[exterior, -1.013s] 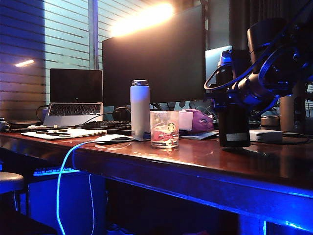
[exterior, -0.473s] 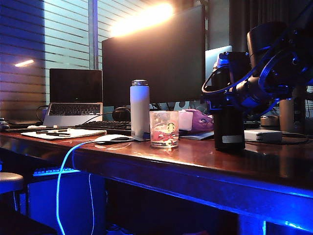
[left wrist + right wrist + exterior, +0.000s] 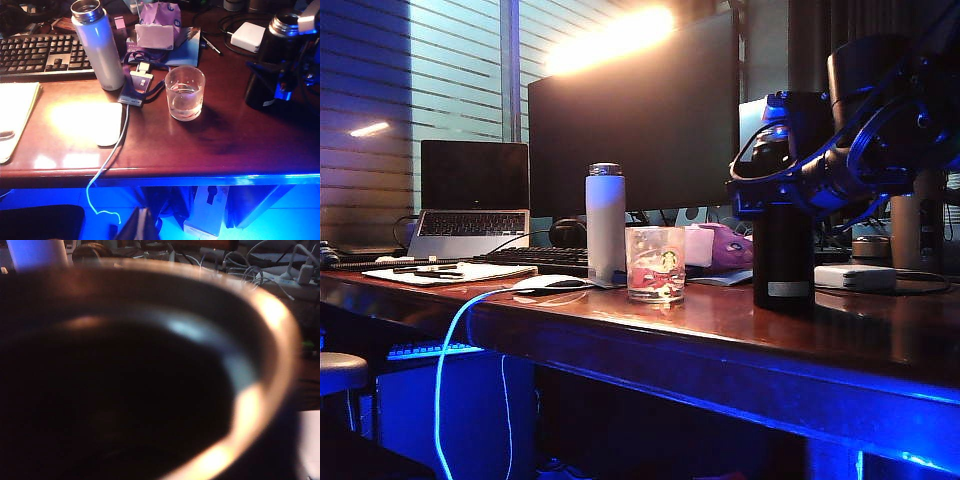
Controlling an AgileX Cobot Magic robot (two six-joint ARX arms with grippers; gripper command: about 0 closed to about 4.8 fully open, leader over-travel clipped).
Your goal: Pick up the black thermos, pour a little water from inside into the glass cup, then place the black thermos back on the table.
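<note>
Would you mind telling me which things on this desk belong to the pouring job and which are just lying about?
Belonging to the job:
- black thermos, upright on the table
- glass cup, holding some water
- right end effector, around the thermos's upper part

Just lying about:
- white bottle
- mouse
- keyboard
- laptop
- monitor
- white adapter

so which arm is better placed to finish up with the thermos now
Right. The right gripper sits around the upper part of the black thermos, which stands upright on the table right of the glass cup, which holds water. The left gripper is in view only in the left wrist view.
</note>
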